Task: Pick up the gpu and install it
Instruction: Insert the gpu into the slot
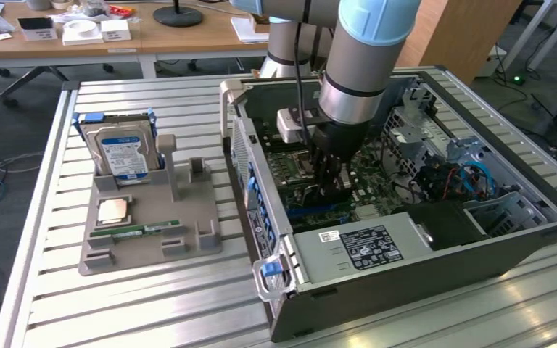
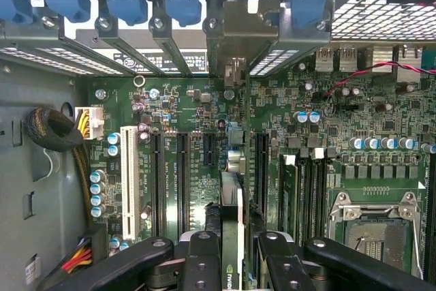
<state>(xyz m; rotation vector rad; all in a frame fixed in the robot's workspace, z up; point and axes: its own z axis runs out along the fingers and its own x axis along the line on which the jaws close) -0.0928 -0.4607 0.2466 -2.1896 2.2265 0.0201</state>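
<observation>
Gripper (image 2: 231, 264) clamps gpu (image 2: 231, 216) edge-on, long axis parallel to the slots (image 2: 182, 182), directly over the motherboard (image 2: 340, 120).

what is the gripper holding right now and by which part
The gripper holds the gpu edge-on by its upper edge, one finger on each flat side, above the motherboard slots inside the computer case.

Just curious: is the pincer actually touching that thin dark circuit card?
Touching. The wrist view shows the pincer with its black fingers pressed against both sides of the thin dark circuit card.
</observation>
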